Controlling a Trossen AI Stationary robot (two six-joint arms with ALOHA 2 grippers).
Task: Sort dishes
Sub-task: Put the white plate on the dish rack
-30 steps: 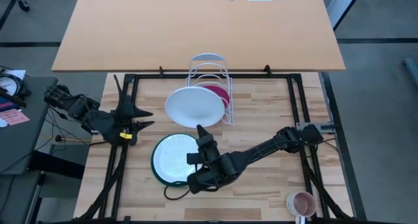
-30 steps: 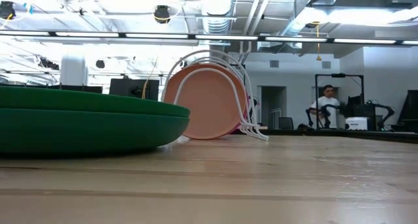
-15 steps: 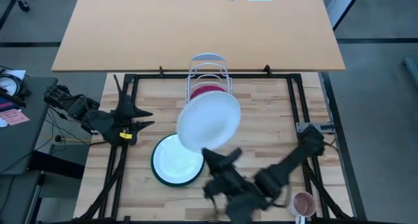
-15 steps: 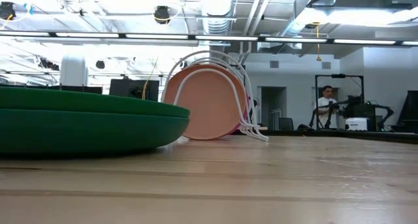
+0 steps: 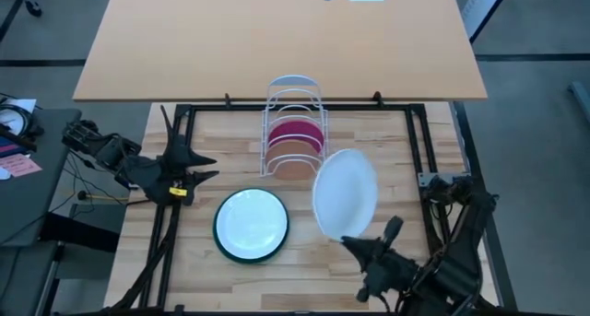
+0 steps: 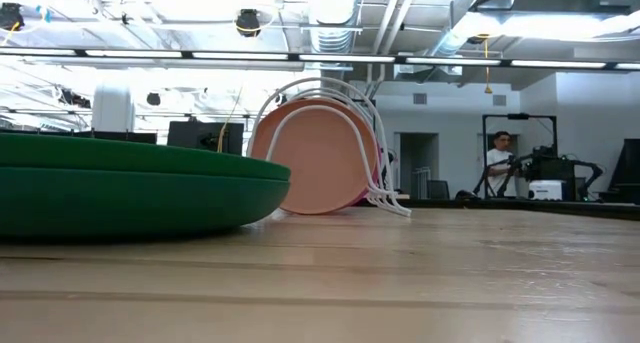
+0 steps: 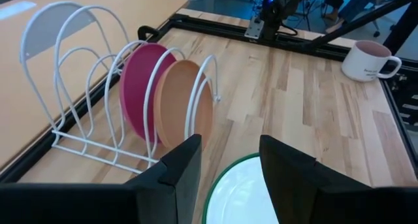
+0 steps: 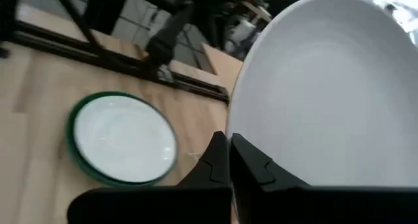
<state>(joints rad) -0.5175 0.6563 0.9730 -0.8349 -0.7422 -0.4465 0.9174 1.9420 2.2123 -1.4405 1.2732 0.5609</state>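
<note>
Roughly halfway, judging by the layout. Two of four plates racked: pink plate (image 5: 297,131) and brown plate (image 5: 293,164) standing upright in neighbouring slots of the wire rack (image 5: 293,87), brown one in front, nearest the table's middle; same pair clear in the left wrist view, pink plate (image 7: 145,87) behind brown plate (image 7: 184,106).

White plate (image 5: 346,193) in transit: lifted off the table, tilted on edge, up in the air to the right of the rack and apart from it, not yet slotted. Right claw (image 5: 358,246) pinched tight on its lower rim, fingers closed on the edge as seen in the right wrist view (image 8: 225,160), with white plate (image 8: 320,87) filling most of that picture.

Green plate (image 5: 252,225) flat on the table (image 5: 203,141), in front of the rack, untouched; pale inside, dark green rim. Big in the foreground of the low view (image 6: 130,188).

Left claw (image 5: 205,169) parked at the table's left edge, fingers partly apart, holding nothing, aimed toward rack and green plate.

Left to do, likely: white plate into a free slot behind the pink one, then green plate picked up and racked in the biggest rear slot. Rear hoops look free.

Mug (image 7: 368,59) at the table's right side, not part of the sort.
</note>
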